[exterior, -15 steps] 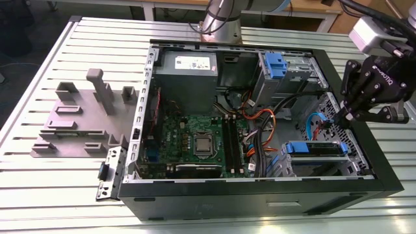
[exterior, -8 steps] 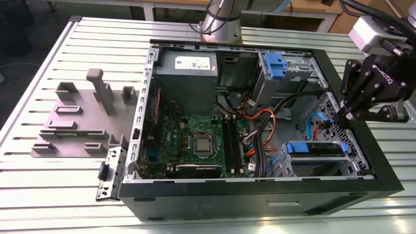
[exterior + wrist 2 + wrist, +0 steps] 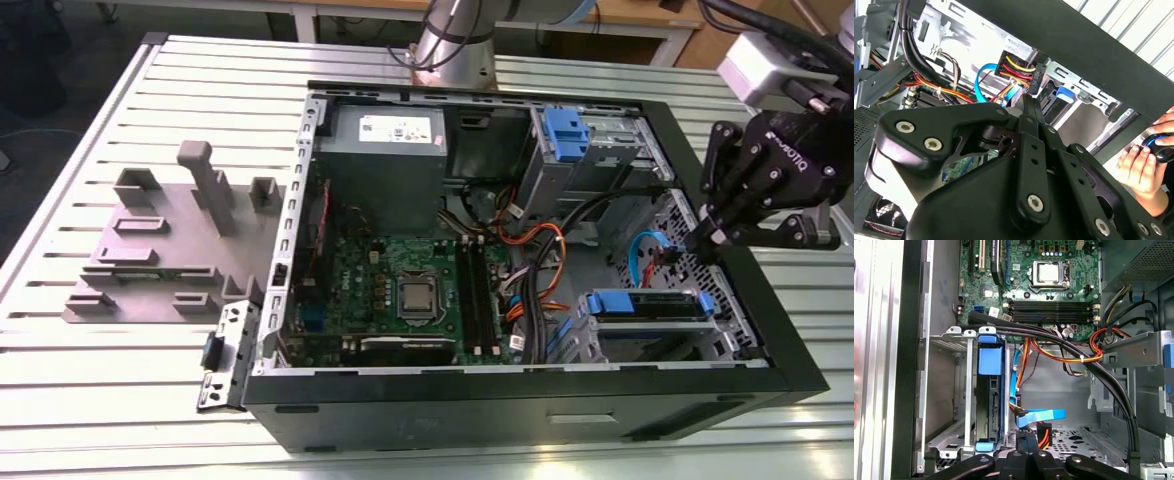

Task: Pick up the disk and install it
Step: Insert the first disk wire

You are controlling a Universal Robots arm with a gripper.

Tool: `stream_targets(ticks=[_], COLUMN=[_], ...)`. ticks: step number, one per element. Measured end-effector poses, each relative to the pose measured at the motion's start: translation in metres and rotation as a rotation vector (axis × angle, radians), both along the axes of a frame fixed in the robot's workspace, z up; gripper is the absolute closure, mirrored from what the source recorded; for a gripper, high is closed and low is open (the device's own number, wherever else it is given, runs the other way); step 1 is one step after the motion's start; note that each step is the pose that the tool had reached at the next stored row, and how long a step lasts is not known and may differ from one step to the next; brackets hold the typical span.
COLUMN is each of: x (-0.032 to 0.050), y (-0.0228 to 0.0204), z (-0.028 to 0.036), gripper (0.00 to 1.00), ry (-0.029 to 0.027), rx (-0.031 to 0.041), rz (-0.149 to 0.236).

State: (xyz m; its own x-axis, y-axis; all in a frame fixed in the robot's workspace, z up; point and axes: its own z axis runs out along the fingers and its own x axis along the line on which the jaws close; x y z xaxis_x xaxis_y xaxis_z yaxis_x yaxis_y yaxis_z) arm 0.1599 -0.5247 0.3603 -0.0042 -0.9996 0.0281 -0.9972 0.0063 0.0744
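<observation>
The black multi-link end effector [image 3: 705, 240] hovers with its fingers closed together, empty, just inside the open black computer case [image 3: 534, 410]. The blue-framed silver disk [image 3: 990, 400] sits edge-on in the case's metal drive cage, just beside it. In my judgement, doing this step well means keeping clear of the orange and blue cables [image 3: 1034, 416] nearby and pressing squarely on the carrier.

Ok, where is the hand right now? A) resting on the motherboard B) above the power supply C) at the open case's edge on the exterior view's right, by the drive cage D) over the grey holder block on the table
C: in the exterior view the hand hangs at the computer case wall on that view's right, just above the blue-framed disk sitting in the drive cage.
</observation>
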Motion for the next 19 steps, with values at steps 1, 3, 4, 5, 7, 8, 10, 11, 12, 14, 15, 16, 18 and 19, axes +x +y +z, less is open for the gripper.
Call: stream_targets(ticks=[1,3,4,5,7,8,10,11,12,14,15,16,18,19], x=[0.0005,0.0018,0.0026,0.0033,0.005,0.0055,0.0065,0.0068,0.007,0.007,0.0071,0.0071,0.0071,0.0071], y=[0.0003,0.0006,0.0008,0.0009,0.0012,0.0013,0.0014,0.0014,0.0015,0.0014,0.0015,0.0014,0.0015,0.0014], z=[0.0,0.0,0.0,0.0001,0.0,0.0,0.0,0.0,0.0,0.0,0.0,0.0,0.0,0.0], gripper=[0.89,0.89,0.89,0.89,0.76,0.7,0.7,0.7,0.69,0.63,0.63,0.63,0.63,0.63], ry=[0.0,0.0,0.0001,0.0001,0.0002,0.0002,0.0002,0.0002,0.0002,0.0002,0.0002,0.0002,0.0002,0.0002], rx=[0.0,-0.0002,-0.0008,-0.0018,-0.0028,-0.003,-0.0029,-0.0029,-0.0029,-0.003,-0.0029,-0.0029,-0.0029,-0.0029], rz=[0.0,0.0,0.0,0.0,0.0,0.0,0.0,0.0,0.0,0.0,0.0,0.0,0.0,0.0])
